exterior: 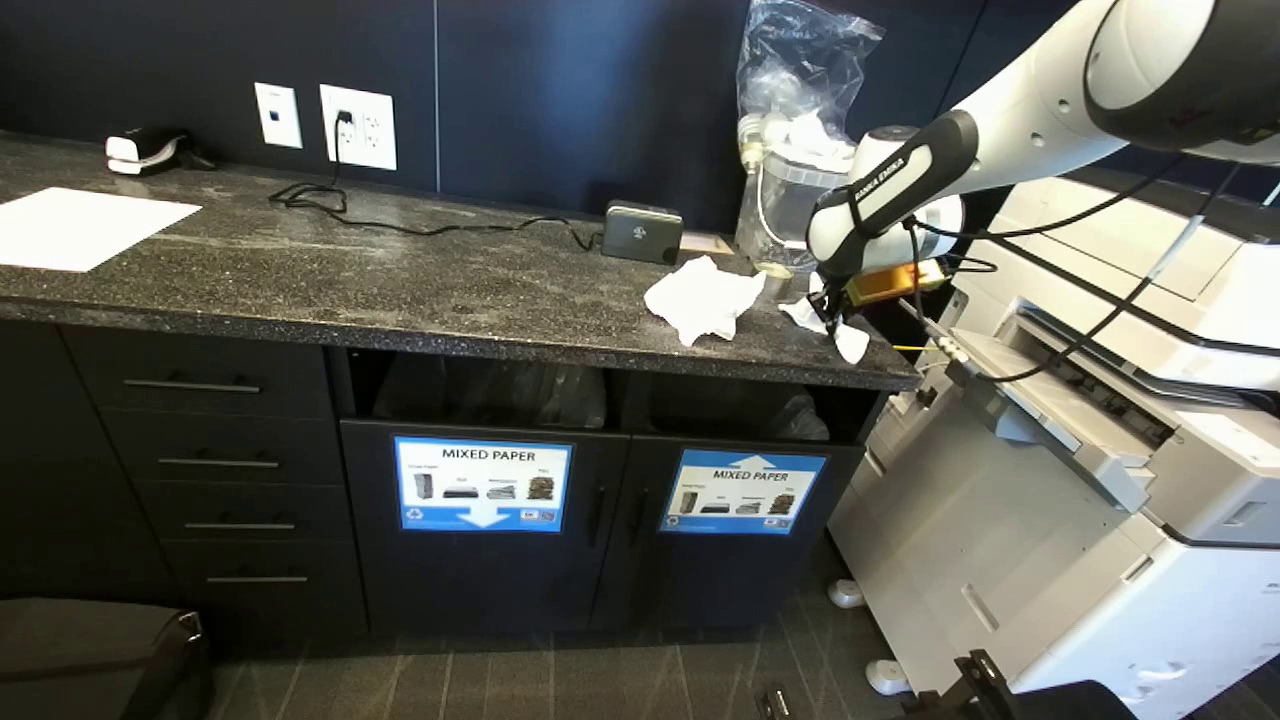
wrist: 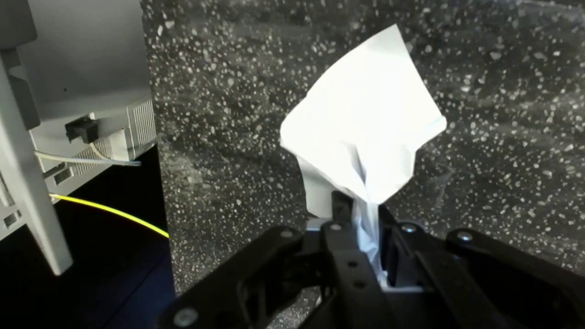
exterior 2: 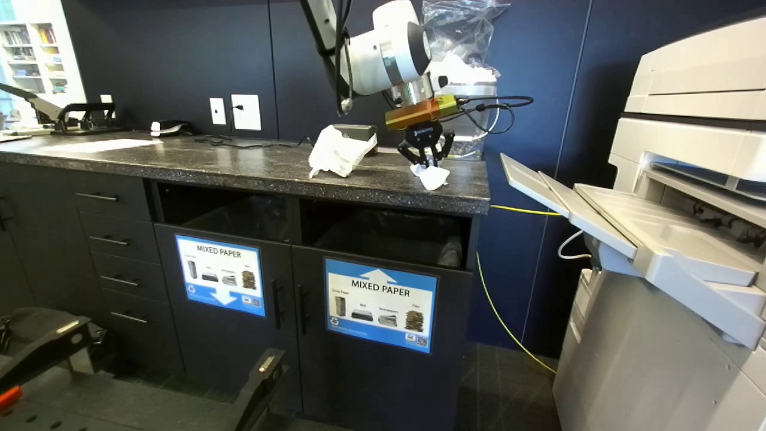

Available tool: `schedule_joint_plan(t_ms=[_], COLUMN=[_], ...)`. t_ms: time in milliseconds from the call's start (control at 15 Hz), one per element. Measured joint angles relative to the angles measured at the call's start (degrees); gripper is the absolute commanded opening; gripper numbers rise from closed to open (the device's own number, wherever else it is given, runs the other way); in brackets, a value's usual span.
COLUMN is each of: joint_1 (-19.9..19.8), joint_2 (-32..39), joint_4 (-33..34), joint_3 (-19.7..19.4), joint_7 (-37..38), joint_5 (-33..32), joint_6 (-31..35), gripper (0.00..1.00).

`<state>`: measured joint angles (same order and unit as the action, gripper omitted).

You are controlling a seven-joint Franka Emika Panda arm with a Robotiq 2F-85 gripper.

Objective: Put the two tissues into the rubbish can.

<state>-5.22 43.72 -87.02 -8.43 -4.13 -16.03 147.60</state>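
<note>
The gripper (exterior 2: 432, 163) stands narrow, with the right tissue (wrist: 365, 114) between its fingers (wrist: 345, 249), which pinch a gathered part while the rest fans out beyond them. They hold it low at the right end of the counter (exterior: 450, 285); whether it touches the top cannot be told. The left tissue (exterior: 703, 300) lies on the counter, apart from the gripper, with a box (exterior: 642, 232) on its far side. Beneath the counter, the left bin (exterior: 490, 390) and right bin (exterior 2: 383, 233) are both signed MIXED PAPER.
</note>
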Motion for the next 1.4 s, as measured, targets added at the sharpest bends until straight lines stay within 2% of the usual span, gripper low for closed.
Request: schedule_joint_plan(t_ms=[333,533,1000,1400], joint_1=[-0.3,-1.6,-6.0,-8.3], joint_2=[-2.4,-5.9,-18.9,-32.7], joint_4=[-1.2,-4.8,-19.6,-36.5], joint_3=[0.3,1.6,4.1,3.8], joint_7=[-1.9,-4.0,-9.2,-13.9], joint_5=[0.1,2.3,12.0,18.5], joint_6=[-7.7,-10.6,-14.2,-14.2], gripper=[0.13,0.13,0.13,0.13])
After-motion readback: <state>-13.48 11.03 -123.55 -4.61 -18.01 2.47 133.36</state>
